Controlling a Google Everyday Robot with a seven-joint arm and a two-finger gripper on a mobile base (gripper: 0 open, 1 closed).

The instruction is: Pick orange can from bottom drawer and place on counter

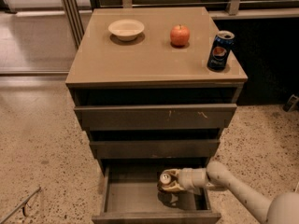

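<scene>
The bottom drawer (pixel 126 200) is pulled open at the foot of the grey cabinet. The orange can (pixel 165 179), with its silver top showing, stands inside it right of the middle. My gripper (pixel 168 181) reaches into the drawer from the right and is shut on the orange can; the can looks slightly raised off the drawer floor, with a shadow below it. The counter (pixel 140 55) is the glossy tan top of the cabinet, above the two other drawers.
On the counter are a white bowl (pixel 126 29) at the back left, a red apple (pixel 180 35) at the back middle and a dark blue Pepsi can (pixel 219 50) at the right edge. Speckled floor surrounds the cabinet. A railing runs behind.
</scene>
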